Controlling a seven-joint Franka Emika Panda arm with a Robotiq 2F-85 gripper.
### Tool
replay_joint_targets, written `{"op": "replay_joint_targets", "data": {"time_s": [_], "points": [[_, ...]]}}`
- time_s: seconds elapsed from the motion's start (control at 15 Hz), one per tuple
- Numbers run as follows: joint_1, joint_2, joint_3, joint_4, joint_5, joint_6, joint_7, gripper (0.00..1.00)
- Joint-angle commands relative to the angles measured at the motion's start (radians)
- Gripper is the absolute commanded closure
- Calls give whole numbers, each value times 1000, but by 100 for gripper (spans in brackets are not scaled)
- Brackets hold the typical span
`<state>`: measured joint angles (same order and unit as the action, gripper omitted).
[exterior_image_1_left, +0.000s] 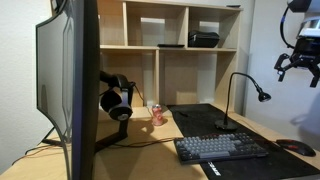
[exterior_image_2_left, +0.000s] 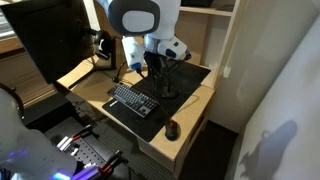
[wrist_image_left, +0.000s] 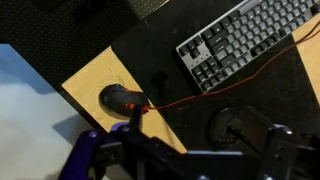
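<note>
Mouse (wrist_image_left: 122, 98) — dark and low, it is found on the bare wood corner of the worktop (wrist_image_left: 85, 85), just beside the edge of the black mat (wrist_image_left: 170, 70) and close to the worktop's outer edge. It is judged light and rigid, with a smooth rounded shell likely to slip under a poor pinch. Hold is best taken across the two flanks at mid-body, not on the domed top. Drag is to be expected from the orange cable (wrist_image_left: 215, 92), which is led from the mouse across the mat. The pincer (exterior_image_1_left: 297, 75) is seen high above that end of the worktop, fingers spread, nothing held. On the mat the keyboard (wrist_image_left: 245, 40) is set close to the mouse, while the round base of the desk lamp (wrist_image_left: 232, 125) is no nearer, its gooseneck rising below the pincer — the main obstruction. Monitor (exterior_image_1_left: 70, 80), headphones (exterior_image_1_left: 115, 100) and a can (exterior_image_1_left: 157, 114) are kept at the far end.
</note>
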<state>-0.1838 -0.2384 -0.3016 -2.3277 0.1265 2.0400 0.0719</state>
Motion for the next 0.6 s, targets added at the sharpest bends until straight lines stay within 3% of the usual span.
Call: {"op": "replay_joint_targets", "data": {"time_s": [0.0,0.47,0.53], "points": [[-32,45,24,18,1,-9,59,0],[-95,259,-5,-14,9,243,354,0],[-88,210,0,-4,6,183,290,0]]}}
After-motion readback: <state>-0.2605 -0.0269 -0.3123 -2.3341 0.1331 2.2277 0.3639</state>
